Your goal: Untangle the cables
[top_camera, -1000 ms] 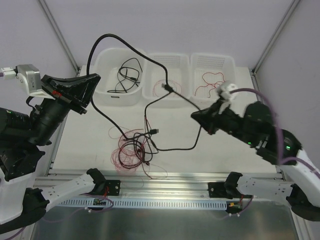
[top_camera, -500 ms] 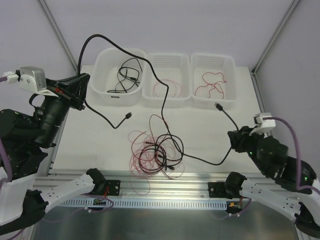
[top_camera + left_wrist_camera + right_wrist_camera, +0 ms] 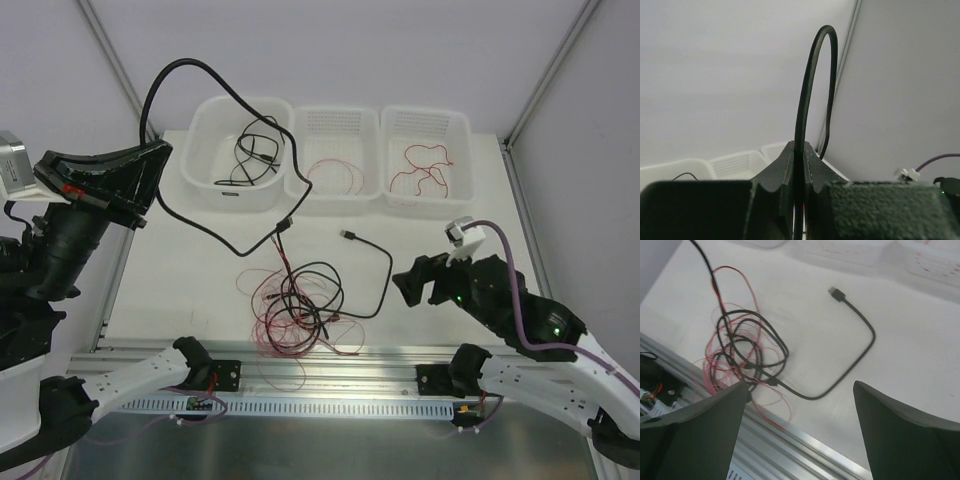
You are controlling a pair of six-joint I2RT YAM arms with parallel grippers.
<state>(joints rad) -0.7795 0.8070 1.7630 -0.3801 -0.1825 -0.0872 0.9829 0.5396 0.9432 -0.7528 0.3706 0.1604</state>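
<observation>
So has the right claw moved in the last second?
Yes. The right gripper has drawn back from the right-hand white bin toward the near aluminium rail, and stands open, holding nothing.

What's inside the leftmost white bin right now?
A loosely coiled black cable lies on the floor of the leftmost bin. The raised black cable in the left gripper crosses above its right side, hiding a thin strip; no red wire shows there.

Matt white tabletop (image 3: 420,230), smooth white plastic bins (image 3: 333,205), sleek black cables (image 3: 387,275), brushed metal rail (image 3: 330,370)
</observation>
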